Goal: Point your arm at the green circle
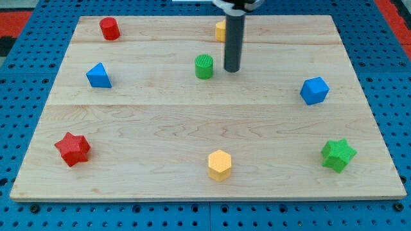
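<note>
The green circle [204,67] is a short green cylinder standing on the wooden board [160,122], a little above the board's middle. My rod comes down from the view's top, and my tip [231,69] rests on the board just to the right of the green circle, a small gap apart from it. The rod partly hides a yellow block [220,30] near the board's top edge.
A red cylinder [110,29] sits at top left, a blue triangle [98,76] at left, a blue cube [314,90] at right. A red star [72,149], a yellow hexagon [219,165] and a green star [338,154] lie along the bottom.
</note>
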### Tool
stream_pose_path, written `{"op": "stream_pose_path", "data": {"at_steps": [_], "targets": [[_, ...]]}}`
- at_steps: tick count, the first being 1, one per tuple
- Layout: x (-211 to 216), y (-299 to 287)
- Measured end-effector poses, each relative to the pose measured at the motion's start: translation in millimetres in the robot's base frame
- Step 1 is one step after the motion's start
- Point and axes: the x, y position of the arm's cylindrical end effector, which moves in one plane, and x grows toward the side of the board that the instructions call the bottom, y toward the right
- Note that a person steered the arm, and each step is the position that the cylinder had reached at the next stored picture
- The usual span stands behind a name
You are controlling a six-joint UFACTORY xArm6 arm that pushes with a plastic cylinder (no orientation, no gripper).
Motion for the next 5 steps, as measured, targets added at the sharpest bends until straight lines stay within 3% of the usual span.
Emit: {"op": "stream_pose_path", "data": {"at_steps": [5], "targets": [[0.7,-24.0]]}}
